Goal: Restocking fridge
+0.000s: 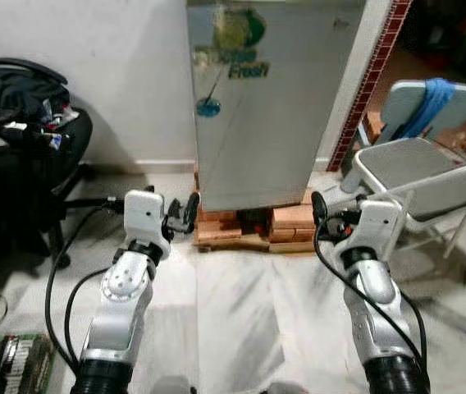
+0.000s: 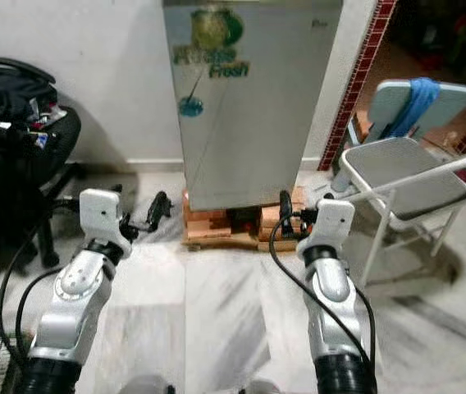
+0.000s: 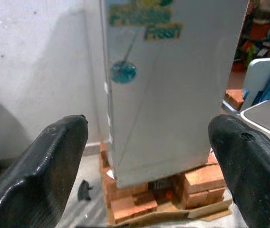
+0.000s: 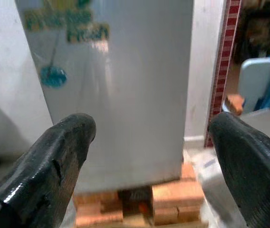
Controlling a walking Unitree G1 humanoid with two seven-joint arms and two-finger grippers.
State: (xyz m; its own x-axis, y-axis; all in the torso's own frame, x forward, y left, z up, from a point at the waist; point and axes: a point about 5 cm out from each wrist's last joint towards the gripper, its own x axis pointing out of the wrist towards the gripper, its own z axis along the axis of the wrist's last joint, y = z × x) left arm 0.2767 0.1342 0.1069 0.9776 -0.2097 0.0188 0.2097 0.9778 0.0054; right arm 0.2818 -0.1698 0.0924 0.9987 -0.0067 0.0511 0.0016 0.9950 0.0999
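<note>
A silver fridge (image 1: 274, 98) stands straight ahead against the white wall, door shut, with a green "Fresh" sticker (image 1: 237, 49) near its top. It rests on a base of orange bricks (image 1: 249, 226) over cardboard. Both arms reach forward over the pale floor. My left gripper (image 1: 182, 215) is open and empty, short of the fridge's lower left corner. My right gripper (image 1: 327, 215) is open and empty too, just off the lower right corner. In the wrist views the black fingers (image 3: 44, 166) (image 4: 54, 161) stand wide apart and frame the fridge front (image 3: 173, 95) (image 4: 125, 95).
A grey folding chair (image 1: 418, 168) with a blue cloth (image 1: 434, 98) over its back stands close on the right. A black office chair piled with bags (image 1: 20, 139) is on the left. A red-tiled pillar (image 1: 372, 74) edges a doorway right of the fridge.
</note>
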